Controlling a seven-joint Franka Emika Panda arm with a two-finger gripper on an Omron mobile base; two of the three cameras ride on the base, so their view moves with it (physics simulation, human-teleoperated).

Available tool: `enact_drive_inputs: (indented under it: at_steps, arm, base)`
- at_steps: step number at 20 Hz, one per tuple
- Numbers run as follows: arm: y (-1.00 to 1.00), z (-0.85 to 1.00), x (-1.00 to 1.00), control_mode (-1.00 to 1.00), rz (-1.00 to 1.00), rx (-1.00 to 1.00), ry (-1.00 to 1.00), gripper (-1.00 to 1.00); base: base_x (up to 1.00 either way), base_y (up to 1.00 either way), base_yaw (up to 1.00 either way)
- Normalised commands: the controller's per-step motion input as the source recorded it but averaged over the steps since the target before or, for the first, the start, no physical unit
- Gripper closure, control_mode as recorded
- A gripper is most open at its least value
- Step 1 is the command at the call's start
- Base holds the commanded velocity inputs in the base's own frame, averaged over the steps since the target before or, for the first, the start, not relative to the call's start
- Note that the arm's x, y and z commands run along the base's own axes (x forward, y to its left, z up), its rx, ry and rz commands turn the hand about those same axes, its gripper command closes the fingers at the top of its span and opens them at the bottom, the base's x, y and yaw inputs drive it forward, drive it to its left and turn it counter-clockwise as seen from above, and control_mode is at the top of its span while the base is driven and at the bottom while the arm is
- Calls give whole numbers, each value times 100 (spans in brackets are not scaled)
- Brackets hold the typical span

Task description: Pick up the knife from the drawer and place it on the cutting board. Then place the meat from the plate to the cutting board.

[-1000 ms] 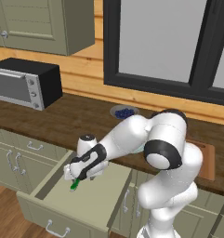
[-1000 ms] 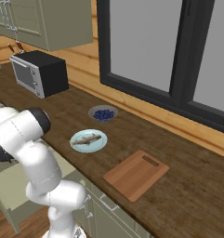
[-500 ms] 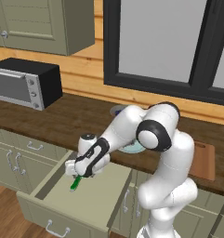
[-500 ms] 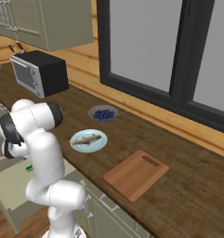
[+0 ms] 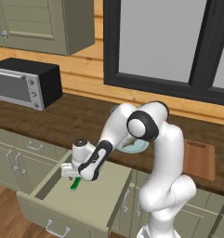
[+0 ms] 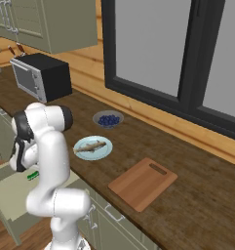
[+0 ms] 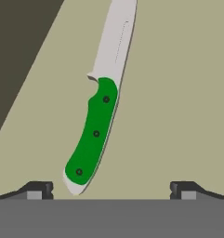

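room: wood-panelled kitchen, dark window | tabletop (image 6: 197,195): dark brown wood, light-brown wooden cutting board (image 6: 143,182) bare | drawer (image 5: 92,197): wide sage-green, open | meat (image 6: 91,146): tan strip on pale blue plate (image 6: 105,152) | fingers (image 7: 111,188): wide apart, straddling green-handled knife (image 7: 92,135) lying in drawer | progress: nothing moved yet

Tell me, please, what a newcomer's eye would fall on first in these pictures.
First, the knife with its bright green handle, lying flat on the pale floor of the open drawer. The white arm bends down over it, and the open pincer hovers above the handle. On the dark wooden counter, the blue plate with the meat lies left of the cutting board.
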Motion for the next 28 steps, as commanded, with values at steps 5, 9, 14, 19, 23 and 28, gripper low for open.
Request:
enact_drive_inputs:
  at_steps: [5,9,14,19,23,28]
  arm:
    - [2,-21,16,-100,-8,-1,2,-100]
    - [3,-18,32,-100,-5,-2,0,-100]
    - [5,-4,36,-100,-5,0,0,-100]
    - [12,-23,28,-100,-4,-2,0,-100]
    - [15,-32,16,-100,-3,-3,0,-100]
    - [25,-50,0,-100,-2,-5,2,100]
  base:
    - [0,0,0]
    - [0,0,0]
    - [0,0,0]
    - [0,0,0]
    - [0,0,0]
    - [0,0,0]
